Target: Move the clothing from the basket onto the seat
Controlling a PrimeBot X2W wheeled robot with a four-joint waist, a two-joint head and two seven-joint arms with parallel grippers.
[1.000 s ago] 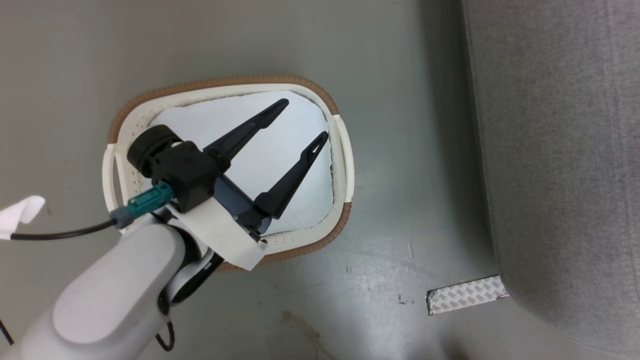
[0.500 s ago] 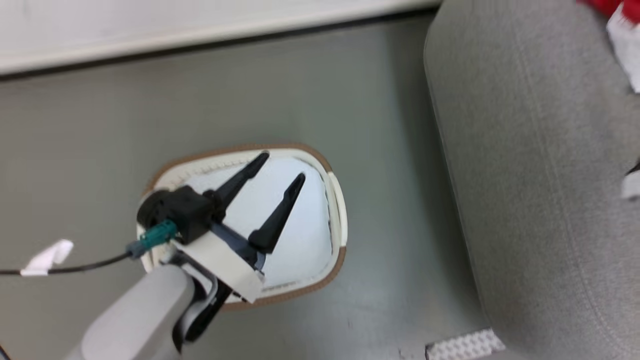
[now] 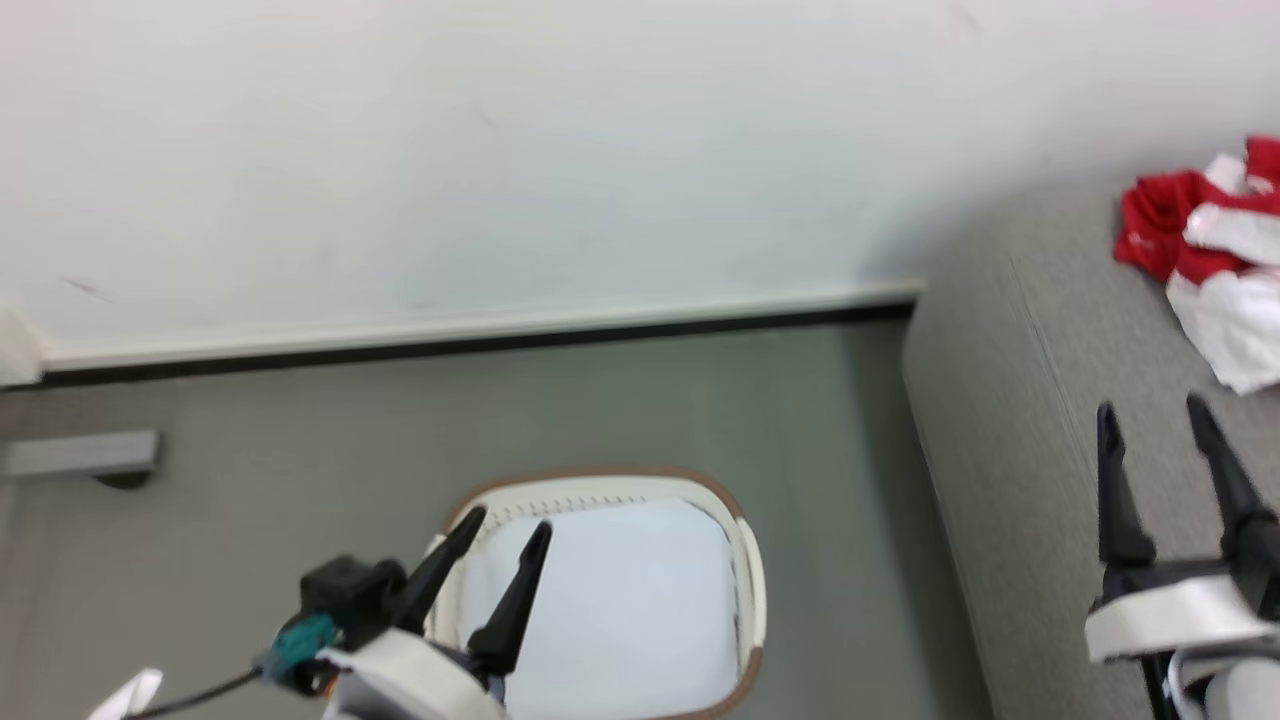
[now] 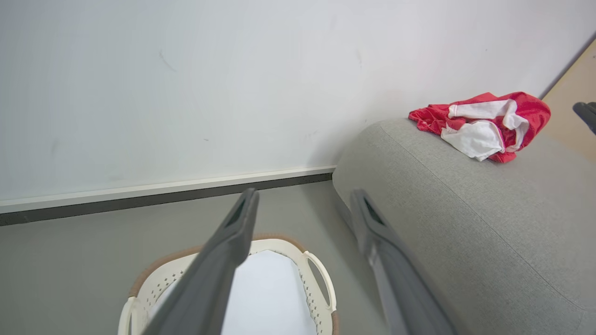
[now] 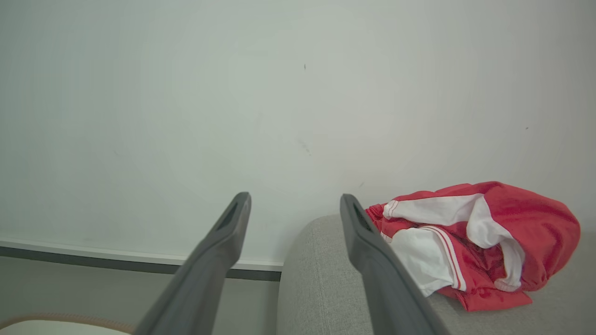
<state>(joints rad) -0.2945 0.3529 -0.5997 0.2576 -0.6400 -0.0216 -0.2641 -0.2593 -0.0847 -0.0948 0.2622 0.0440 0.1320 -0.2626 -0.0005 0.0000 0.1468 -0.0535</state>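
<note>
Gaping empty, left gripper point(image 3: 510, 520) hangs over the basket point(image 3: 748, 570) at six o'clock; right gripper point(image 3: 1150, 406) likewise over the seat point(image 3: 1010, 480), clear of the clothing point(image 3: 1205, 250).

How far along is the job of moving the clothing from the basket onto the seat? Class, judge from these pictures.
Done: the clothing lies crumpled on the seat, apart from both grippers. Inside the basket, the visible part is bare white liner. In hand: nothing; the left gripper hangs open above the basket, the right gripper open above the seat. Left: apparently nothing.
</note>
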